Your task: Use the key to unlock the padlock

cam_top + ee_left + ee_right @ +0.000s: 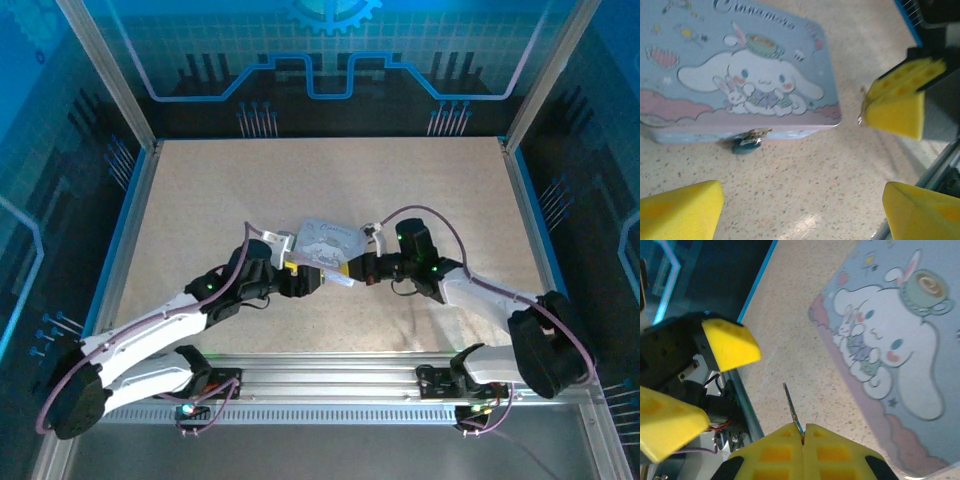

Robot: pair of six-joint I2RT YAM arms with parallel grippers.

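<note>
Teal padlock (746,143) sat against the tin (740,75); right fingers (795,440) pinched the key (791,407), left fingers (680,210) spread. Steadying the padlock first would probably let the key enter squarely.

1. Your tin (740,75) has a smooth printed lid with a soft satin sheen.
2. The padlock (746,145) has a glossy teal body with a bright metallic glint on top (too blurred to say more).
3. The key (792,412) is thin bare metal and shiny.
4. Your right gripper (802,432) has yellow pads (775,452) that look matt, spongy and dimpled.
5. The table (200,200) is speckled like stone and mostly matt.
6. The rail (330,385) is ribbed bare metal.
</note>
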